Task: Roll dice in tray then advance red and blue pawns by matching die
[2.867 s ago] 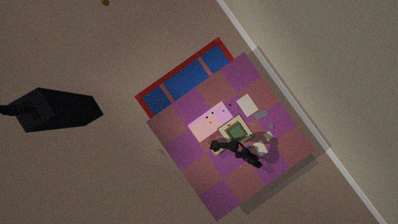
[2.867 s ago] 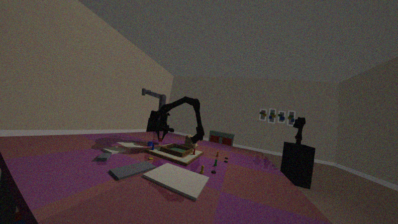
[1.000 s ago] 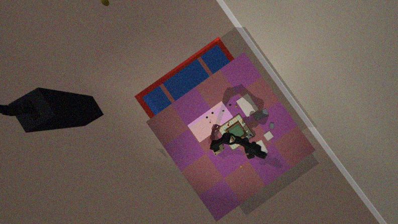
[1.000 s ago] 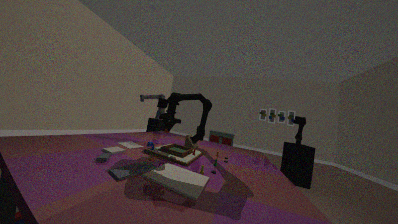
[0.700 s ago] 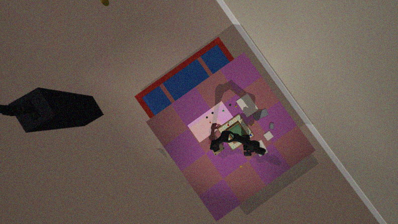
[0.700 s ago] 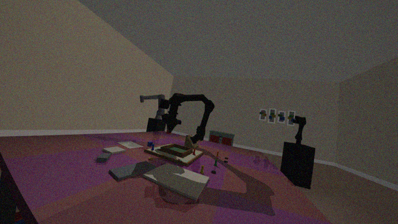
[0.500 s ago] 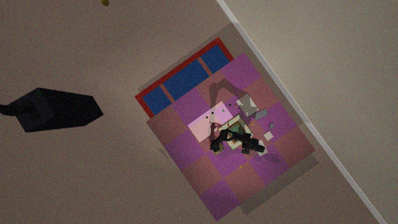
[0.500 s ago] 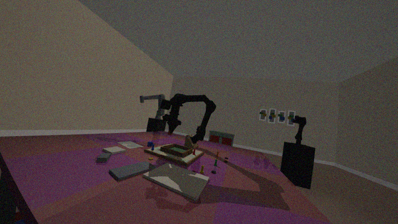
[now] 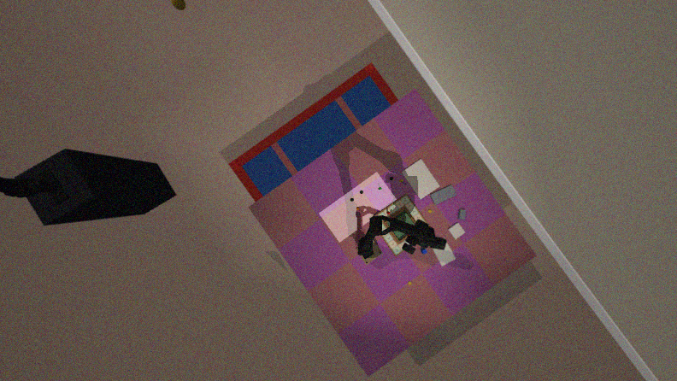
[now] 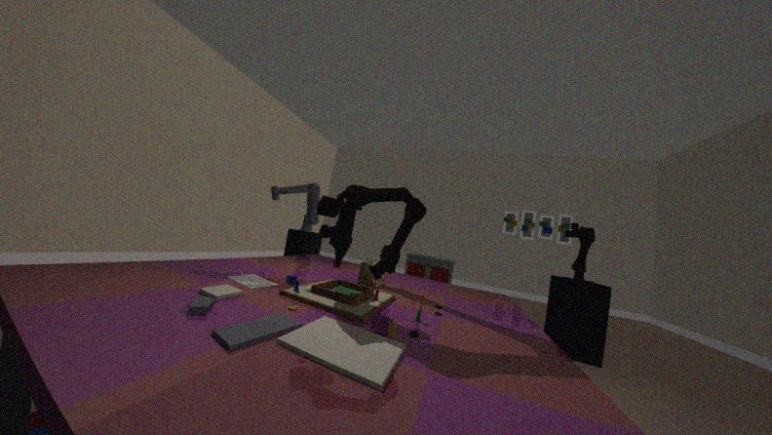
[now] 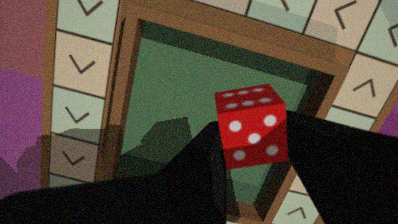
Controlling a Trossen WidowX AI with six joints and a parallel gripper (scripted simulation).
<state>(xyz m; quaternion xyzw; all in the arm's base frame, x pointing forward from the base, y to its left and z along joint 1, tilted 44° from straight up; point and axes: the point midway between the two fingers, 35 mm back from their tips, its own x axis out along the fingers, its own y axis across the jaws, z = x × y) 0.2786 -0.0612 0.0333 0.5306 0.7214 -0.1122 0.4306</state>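
My gripper [image 11: 248, 126] [image 10: 337, 263] is shut on the red die [image 11: 252, 120], held above the tray [image 11: 127, 75] [image 10: 329, 295]. The face towards the wrist camera shows five pips. In the wrist view, no die shows on the visible green tray floor; my fingers hide part of it. The tray stands in the middle of the board [image 10: 302, 292] [image 9: 388, 243]. The red pawn [image 10: 376, 296] stands upright on the board's right side in the exterior view, the blue pawn [image 10: 296, 286] at its left corner. A blue object [image 10: 291, 279] [image 9: 424, 250] lies behind that corner, too blurred to identify.
A large pale slab [image 10: 340, 345] and a grey block [image 10: 253, 331] lie in front of the board in the exterior view. Smaller slabs [image 10: 221, 292] lie left. A yellow pawn [image 10: 392, 328], a green pawn [image 10: 418, 316] and dark discs [image 10: 414, 334] are to the right.
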